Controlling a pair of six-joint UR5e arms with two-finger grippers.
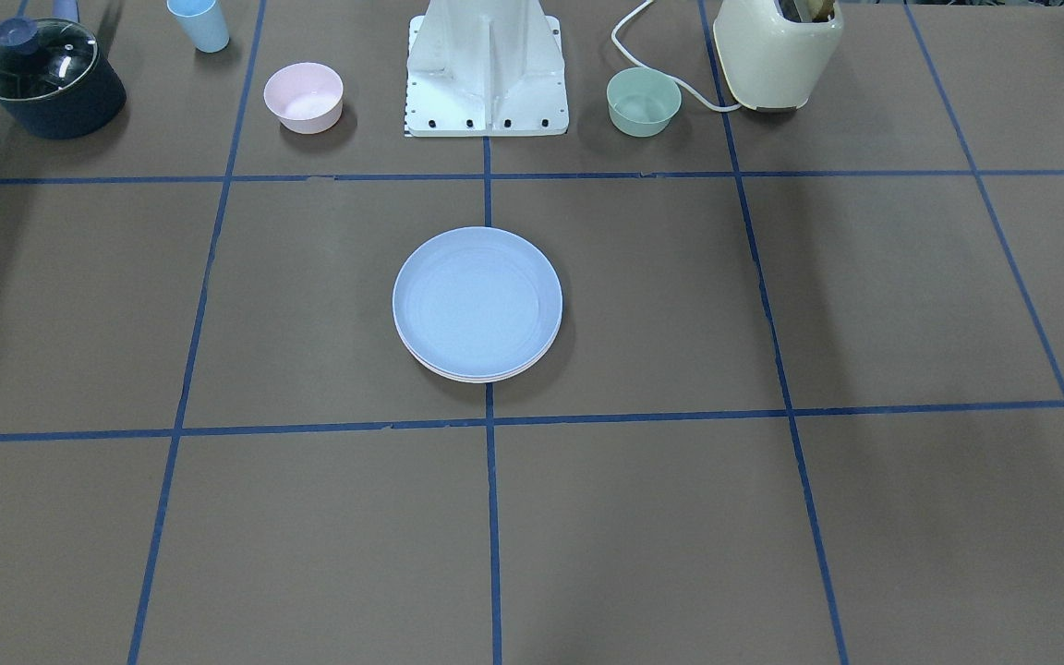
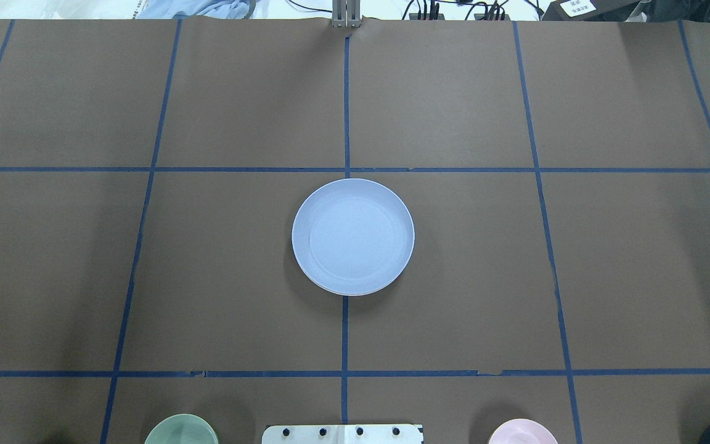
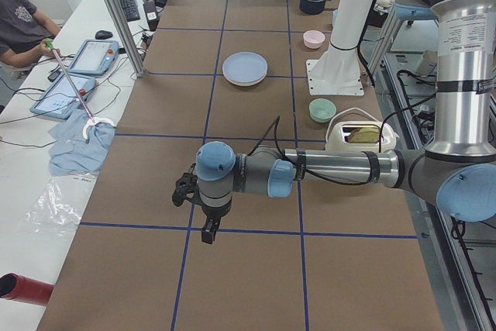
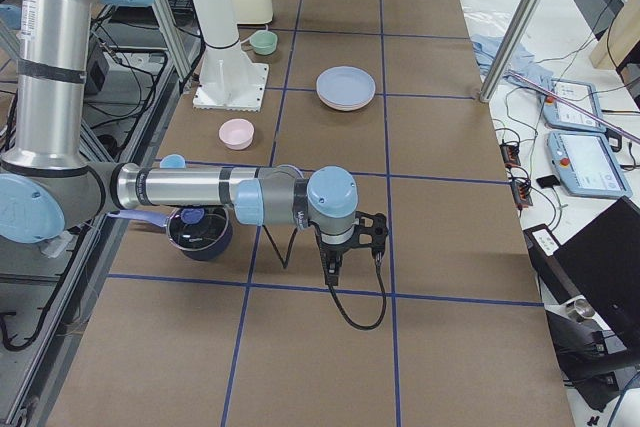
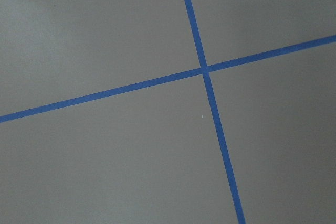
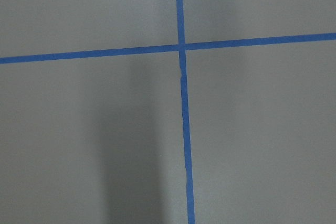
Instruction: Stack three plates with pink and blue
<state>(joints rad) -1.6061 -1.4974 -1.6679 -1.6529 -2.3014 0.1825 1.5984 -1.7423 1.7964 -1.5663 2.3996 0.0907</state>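
Table (image 2: 238, 277): wide, covered edge to edge in matte brown paper.
Tape (image 2: 346, 111): blue strips crossing the table cover in a grid of large squares.
Bench (image 3: 93, 9): white, running just beside one long edge of the table.
Post (image 3: 116, 17): slanted aluminium profile rising where the bench meets the table.
Floor (image 4: 25, 327): grey, below the table's other long edge, with loose cables.
Light: even and from above, casting soft, blurred shadows on the table cover.

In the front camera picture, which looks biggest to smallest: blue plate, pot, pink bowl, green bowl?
1. blue plate
2. pot
3. pink bowl and green bowl: they look about alike, smallest.
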